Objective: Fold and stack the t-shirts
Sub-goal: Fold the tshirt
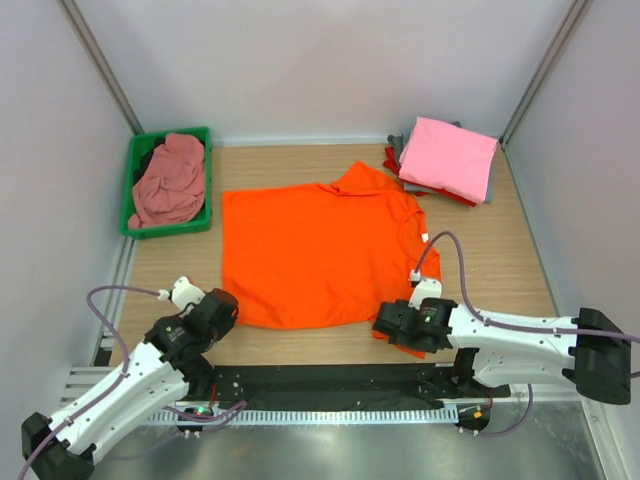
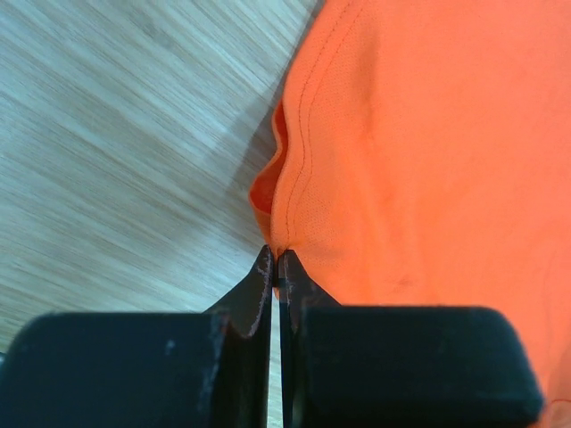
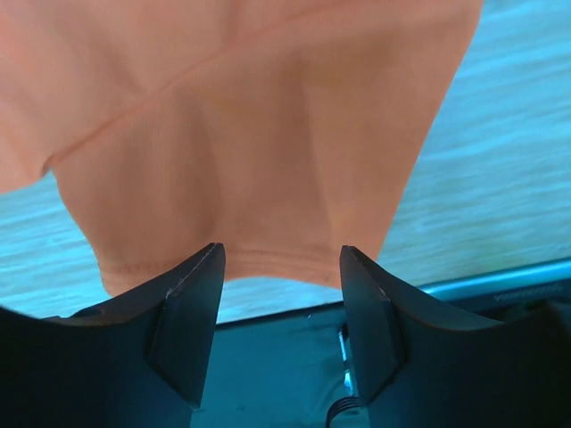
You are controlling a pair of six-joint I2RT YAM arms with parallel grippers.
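A light wood-grain bench (image 1: 500,270) fills the floor of a pale-walled enclosure. The back wall (image 1: 320,70) is plain and off-white. Grey frame posts run up the two far corners, one on the left (image 1: 100,65) and one on the right (image 1: 545,65). A green plastic bin (image 1: 160,230) sits at the bench's far left corner, close against the left wall. A black strip (image 1: 320,385) lies along the near edge of the bench. In front of it runs a white toothed rail (image 1: 330,412), then a sheet of dull grey metal (image 1: 330,450).
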